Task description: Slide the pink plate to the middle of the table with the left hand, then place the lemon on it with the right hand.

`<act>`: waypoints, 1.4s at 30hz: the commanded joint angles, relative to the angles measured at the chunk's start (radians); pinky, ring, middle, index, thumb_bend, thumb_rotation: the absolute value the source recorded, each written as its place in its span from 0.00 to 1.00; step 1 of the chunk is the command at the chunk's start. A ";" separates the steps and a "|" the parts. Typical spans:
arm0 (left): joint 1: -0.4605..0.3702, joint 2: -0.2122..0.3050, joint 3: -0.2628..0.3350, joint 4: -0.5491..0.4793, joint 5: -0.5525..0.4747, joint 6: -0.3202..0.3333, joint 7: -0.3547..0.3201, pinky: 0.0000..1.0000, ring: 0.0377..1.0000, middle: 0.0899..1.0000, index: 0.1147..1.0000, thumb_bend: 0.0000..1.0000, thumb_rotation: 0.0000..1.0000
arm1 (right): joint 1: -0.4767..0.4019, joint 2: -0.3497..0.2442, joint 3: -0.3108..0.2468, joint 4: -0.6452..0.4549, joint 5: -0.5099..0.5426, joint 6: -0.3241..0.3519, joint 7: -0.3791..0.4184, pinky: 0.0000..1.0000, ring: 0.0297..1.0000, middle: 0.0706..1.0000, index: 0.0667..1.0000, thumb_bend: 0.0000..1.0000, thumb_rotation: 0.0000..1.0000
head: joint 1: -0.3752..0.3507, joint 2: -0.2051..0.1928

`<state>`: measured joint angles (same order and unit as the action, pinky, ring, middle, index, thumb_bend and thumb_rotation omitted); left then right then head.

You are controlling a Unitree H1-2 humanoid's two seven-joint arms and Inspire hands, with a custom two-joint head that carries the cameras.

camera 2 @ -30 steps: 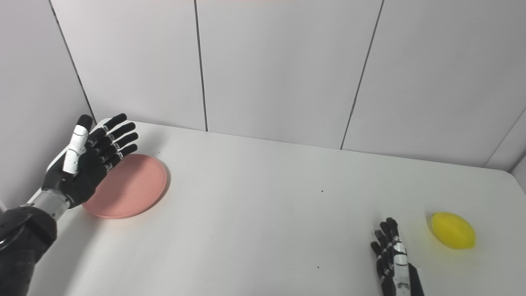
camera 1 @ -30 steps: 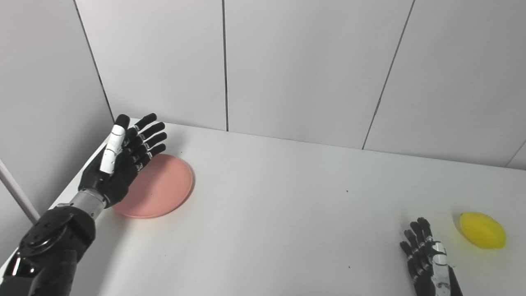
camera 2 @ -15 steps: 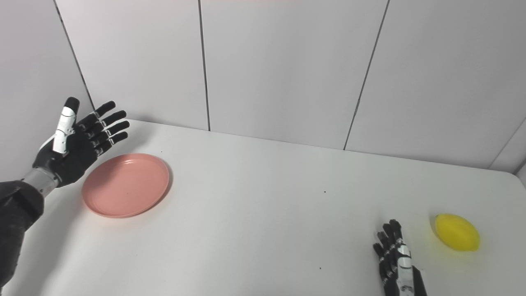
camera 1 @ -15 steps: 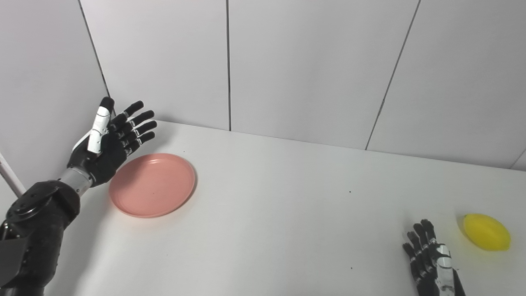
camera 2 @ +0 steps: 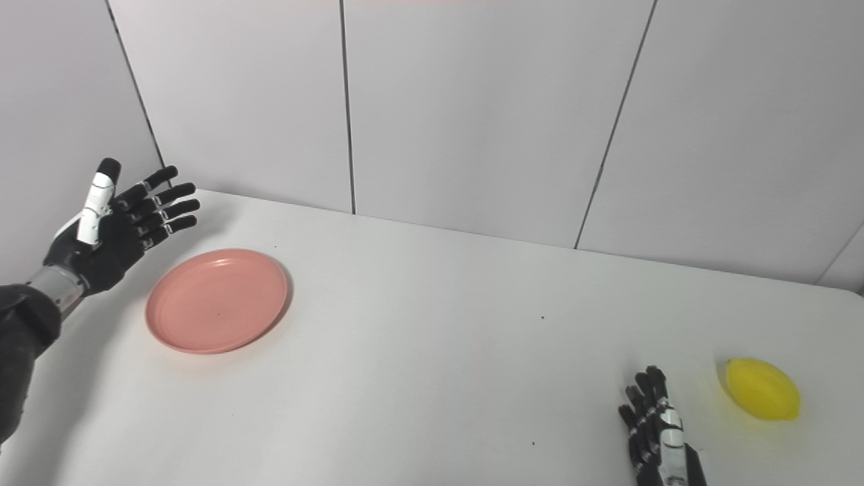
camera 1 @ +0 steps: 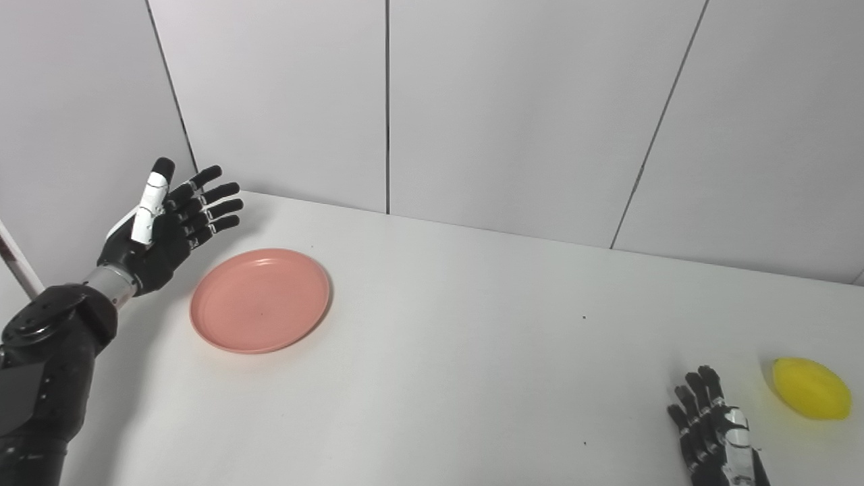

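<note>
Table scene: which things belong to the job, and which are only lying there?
For the job: pink plate, lemon, left hand open, right hand open.
Only lying there: nothing besides the white table itself.

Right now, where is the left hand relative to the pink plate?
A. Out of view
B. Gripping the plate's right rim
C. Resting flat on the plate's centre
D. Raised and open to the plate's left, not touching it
D. The left hand is open with its fingers spread, held up beside the left edge of the pink plate, with bare table visible between them; the plate lies flat and nothing is on it.
</note>
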<state>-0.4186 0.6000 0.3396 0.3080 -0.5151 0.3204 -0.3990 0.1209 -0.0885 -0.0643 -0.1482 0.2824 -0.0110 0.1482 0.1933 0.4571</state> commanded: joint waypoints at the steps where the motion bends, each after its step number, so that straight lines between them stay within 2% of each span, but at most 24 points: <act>1: -0.047 0.042 0.024 -0.003 0.003 -0.042 -0.003 0.88 0.85 0.86 0.89 0.80 0.91 | 0.030 -0.011 -0.002 0.020 0.005 0.007 0.013 1.00 1.00 1.00 1.00 0.67 1.00 | 0.001 0.001; 5: -0.057 0.027 0.057 0.029 -0.013 -0.047 0.008 0.88 0.85 0.87 0.90 0.78 0.92 | 0.028 -0.014 -0.002 0.028 0.006 0.002 0.014 1.00 1.00 1.00 1.00 0.68 1.00 | 0.000 -0.002; 9: -0.063 0.020 0.067 0.069 0.000 -0.082 -0.002 0.88 0.85 0.88 0.91 0.78 0.92 | 0.028 -0.015 -0.002 0.029 0.013 0.009 0.013 1.00 1.00 1.00 1.00 0.67 1.00 | 0.002 -0.005; 13: -0.070 0.018 0.059 0.155 0.005 -0.141 -0.033 0.88 0.85 0.86 0.91 0.84 0.87 | 0.028 -0.012 -0.003 0.028 0.013 0.013 0.007 1.00 1.00 1.00 1.00 0.68 1.00 | 0.002 -0.001; 18: -0.100 0.016 0.069 0.338 -0.013 -0.210 -0.082 0.83 0.83 0.84 0.92 0.85 0.77 | 0.033 -0.011 0.003 0.019 0.007 0.011 0.007 1.00 1.00 1.00 1.00 0.68 1.00 | -0.006 0.000; 22: -0.117 0.021 0.066 0.454 -0.001 -0.286 -0.114 0.79 0.80 0.82 0.91 0.83 0.78 | 0.034 -0.009 0.005 0.011 0.005 0.019 0.004 1.00 1.00 1.00 1.00 0.68 1.00 | -0.009 0.008; 25: -0.134 0.017 0.065 0.552 0.000 -0.346 -0.137 0.74 0.76 0.78 0.84 0.82 0.78 | 0.035 -0.008 0.007 0.009 0.004 0.016 0.005 1.00 1.00 1.00 1.00 0.67 1.00 | -0.009 0.008; 28: -0.135 0.001 0.061 0.578 -0.001 -0.354 -0.143 0.78 0.78 0.79 0.86 0.80 0.79 | 0.036 -0.010 0.009 0.008 0.003 0.007 0.010 1.00 1.00 1.00 1.00 0.66 1.00 | -0.009 0.010; 30: -0.133 -0.009 0.056 0.579 0.004 -0.360 -0.143 0.84 0.82 0.81 0.90 0.79 0.80 | 0.036 -0.010 0.010 0.007 0.005 0.007 0.012 1.00 1.00 1.00 1.00 0.66 1.00 | -0.011 0.011; 32: -0.129 -0.018 0.048 0.581 0.012 -0.371 -0.140 0.85 0.82 0.81 0.89 0.78 0.83 | 0.036 -0.009 0.010 0.004 0.004 0.013 0.008 1.00 1.00 1.00 1.00 0.66 1.00 | -0.012 0.011; 34: -0.134 -0.018 0.039 0.610 0.017 -0.399 -0.158 0.85 0.81 0.80 0.86 0.79 0.83 | 0.036 -0.009 0.010 0.001 0.002 0.016 0.006 1.00 1.00 1.00 1.00 0.67 1.00 | -0.012 0.011; 37: -0.157 -0.010 0.028 0.689 0.014 -0.447 -0.213 0.83 0.80 0.81 0.88 0.81 0.81 | 0.037 -0.009 0.010 -0.001 0.002 0.019 0.004 1.00 1.00 1.00 1.00 0.68 1.00 | -0.013 0.012; 39: -0.164 -0.014 0.028 0.704 0.012 -0.449 -0.210 0.80 0.78 0.80 0.87 0.81 0.80 | 0.036 -0.010 0.010 -0.002 0.004 0.022 0.004 1.00 1.00 1.00 1.00 0.68 1.00 | -0.012 0.012; 42: -0.148 -0.032 0.032 0.660 0.003 -0.424 -0.191 0.80 0.78 0.80 0.86 0.78 0.81 | 0.036 -0.012 0.009 0.000 0.005 0.018 0.006 1.00 1.00 1.00 1.00 0.67 1.00 | -0.012 0.014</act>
<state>-0.5559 0.5708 0.3722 0.9878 -0.5160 -0.1143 -0.5825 0.1312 -0.0995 -0.0566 -0.1604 0.2820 -0.0077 0.1468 0.1810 0.4709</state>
